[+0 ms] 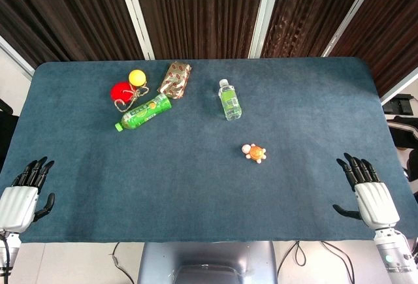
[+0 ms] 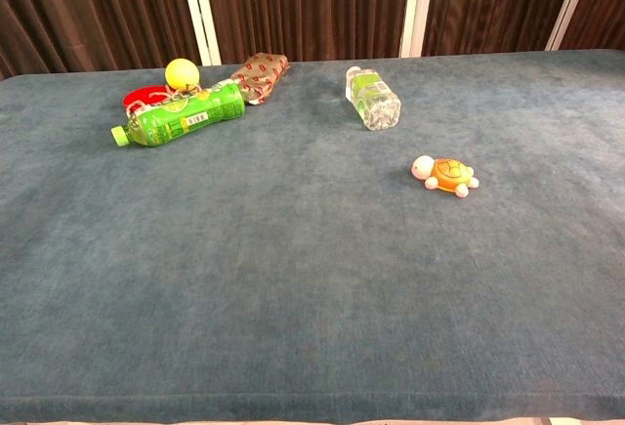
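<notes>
Both hands hover at the near corners of the blue table (image 1: 196,186), and neither one holds anything. The nearest thing to a hand is the little toy turtle (image 1: 254,152), which sits alone on the cloth, well apart from the right hand (image 1: 368,192) and closer to the middle of the table.

What could go wrong? I think the turtle is small and smooth, so big fingers might push it away instead of picking it up. The clear bottle (image 1: 229,99) lies on its side further back. It is squarish, so a bump is unlikely to make it roll. On the far left is a crowded bunch: a green bottle (image 1: 144,112) lies just beside a red ball (image 1: 121,91), a yellow ball (image 1: 137,77), some string (image 1: 130,98) and a shiny snack bag (image 1: 175,79). A hand reaching in there could knock the balls and send them rolling off.

The right hand hovers at the near right edge, back up, dark fingers pointing away over the cloth and spread a little, thumb sticking out to the side. The left hand (image 1: 23,196) hovers at the near left edge the same way, fingers apart, thumb out. Only the head view shows the hands.
</notes>
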Robot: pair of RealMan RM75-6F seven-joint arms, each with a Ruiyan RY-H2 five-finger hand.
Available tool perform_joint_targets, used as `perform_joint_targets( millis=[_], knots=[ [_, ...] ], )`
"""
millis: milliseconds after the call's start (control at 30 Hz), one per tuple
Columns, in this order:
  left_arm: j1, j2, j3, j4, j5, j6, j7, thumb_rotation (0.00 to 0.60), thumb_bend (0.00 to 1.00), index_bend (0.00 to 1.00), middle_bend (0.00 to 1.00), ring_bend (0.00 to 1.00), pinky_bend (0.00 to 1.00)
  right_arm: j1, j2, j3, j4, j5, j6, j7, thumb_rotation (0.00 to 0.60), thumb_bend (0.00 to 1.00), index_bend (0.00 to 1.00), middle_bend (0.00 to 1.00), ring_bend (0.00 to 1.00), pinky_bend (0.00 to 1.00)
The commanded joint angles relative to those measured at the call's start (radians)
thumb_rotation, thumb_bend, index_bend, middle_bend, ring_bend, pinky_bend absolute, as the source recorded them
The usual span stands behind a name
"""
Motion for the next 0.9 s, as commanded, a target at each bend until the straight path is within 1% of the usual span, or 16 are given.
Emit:
perform_joint_targets(
  millis=[33,100,167,267,400,467,567,667,733,900],
  knots=[
    [0.001,0.002,-0.001,-0.006,-0.004,0.001,0.005,0.600,0.47,0.09,0.00,0.03,0.24,0.006,-0.015,0.010,0.018,-0.020,0.020,0.019,0.600,0.02,0.02,0.00,0.00,0.08],
    [0.002,0.003,0.000,-0.013,-0.005,0.003,0.008,0.600,0.47,0.10,0.00,0.04,0.24,0.012,-0.026,0.017,0.032,-0.032,0.030,0.029,0.600,0.03,0.03,0.00,0.00,0.11],
    [0.004,0.005,0.003,-0.018,-0.003,0.005,0.010,0.600,0.47,0.11,0.00,0.04,0.24,0.019,-0.041,0.026,0.051,-0.043,0.041,0.030,0.600,0.06,0.05,0.00,0.05,0.15],
    [0.004,0.005,0.008,-0.015,0.013,0.012,0.006,0.600,0.47,0.12,0.00,0.04,0.24,0.035,-0.060,0.041,0.074,-0.058,0.052,0.019,0.600,0.08,0.09,0.03,0.18,0.25],
    [0.001,0.011,0.012,-0.018,0.015,0.005,0.004,0.600,0.47,0.13,0.00,0.04,0.25,0.070,-0.077,0.072,0.088,-0.066,0.044,-0.030,0.600,0.11,0.20,0.17,0.52,0.52],
    [0.004,0.013,0.013,-0.022,0.013,0.007,0.004,0.600,0.47,0.13,0.00,0.04,0.25,0.103,-0.087,0.089,0.094,-0.060,0.011,-0.060,0.600,0.14,0.26,0.23,0.69,0.68],
    [0.004,0.015,0.016,-0.025,0.020,0.011,0.001,0.600,0.47,0.14,0.00,0.06,0.25,0.159,-0.084,0.106,0.066,-0.018,-0.093,-0.087,0.600,0.18,0.33,0.28,0.84,0.87],
    [0.005,0.016,0.020,-0.026,0.024,0.010,0.006,0.600,0.47,0.15,0.00,0.07,0.25,0.222,-0.080,0.126,0.035,0.043,-0.212,-0.087,0.600,0.22,0.37,0.32,0.91,0.95],
    [0.005,0.018,0.022,-0.029,0.023,0.006,0.011,0.600,0.47,0.15,0.00,0.07,0.25,0.264,-0.092,0.143,0.035,0.081,-0.279,-0.087,0.600,0.27,0.39,0.35,0.95,0.99],
    [0.003,0.020,0.024,-0.036,0.015,-0.004,0.021,0.600,0.47,0.16,0.00,0.07,0.25,0.342,-0.163,0.174,0.096,0.126,-0.355,-0.084,0.600,0.36,0.45,0.40,0.99,1.00]
  ],
)
